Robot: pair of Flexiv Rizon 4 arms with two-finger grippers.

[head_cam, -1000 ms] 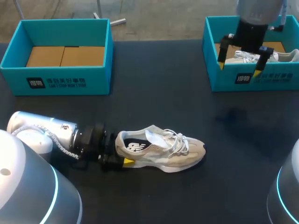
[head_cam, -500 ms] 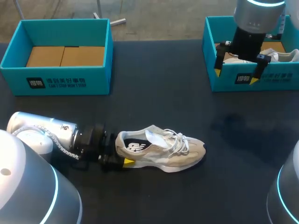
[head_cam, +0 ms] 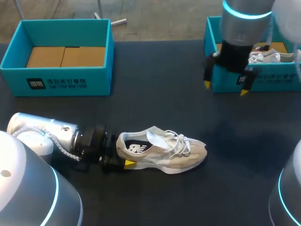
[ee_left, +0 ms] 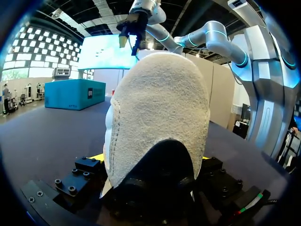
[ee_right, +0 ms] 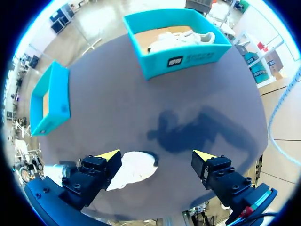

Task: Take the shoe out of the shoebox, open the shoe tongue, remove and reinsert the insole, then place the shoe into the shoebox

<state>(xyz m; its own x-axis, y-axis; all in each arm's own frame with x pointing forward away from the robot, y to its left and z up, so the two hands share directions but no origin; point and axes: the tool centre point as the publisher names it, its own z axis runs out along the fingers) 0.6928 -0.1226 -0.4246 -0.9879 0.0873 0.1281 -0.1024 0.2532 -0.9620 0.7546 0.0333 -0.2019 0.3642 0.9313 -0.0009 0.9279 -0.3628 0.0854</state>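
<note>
From above, the shoe (head_cam: pixel 162 150) stands on its sole on the table (head_cam: pixel 155 75), out of both boxes, with its toe toward my right. My left gripper (head_cam: pixel 121 155) is squeezing the heel, and one yellow tip shows on the near side. My right gripper (head_cam: pixel 225 88) hangs wide open and holds nothing, just in front of the right box (head_cam: pixel 230 80). A white shoe (head_cam: pixel 268 56) lies in that box. The left box (head_cam: pixel 56 82) has only cardboard in it.

From my left wrist, the fuzzy heel of the shoe (ee_left: pixel 160 117) fills the space between my fingers, and both of them press on it. I think the heel is firm, so it is a good spot to hold the shoe steady.

From my right wrist, the shoe (ee_right: pixel 134 169) is far under my open right gripper (ee_right: pixel 156 156).

I think the shoe is light. Its top is soft and will bend, and the laces (head_cam: pixel 181 141) are loose and may snag. I would pinch the tongue (head_cam: pixel 157 138) near its top edge and pull gently. The insole is likely thin and floppy.
</note>
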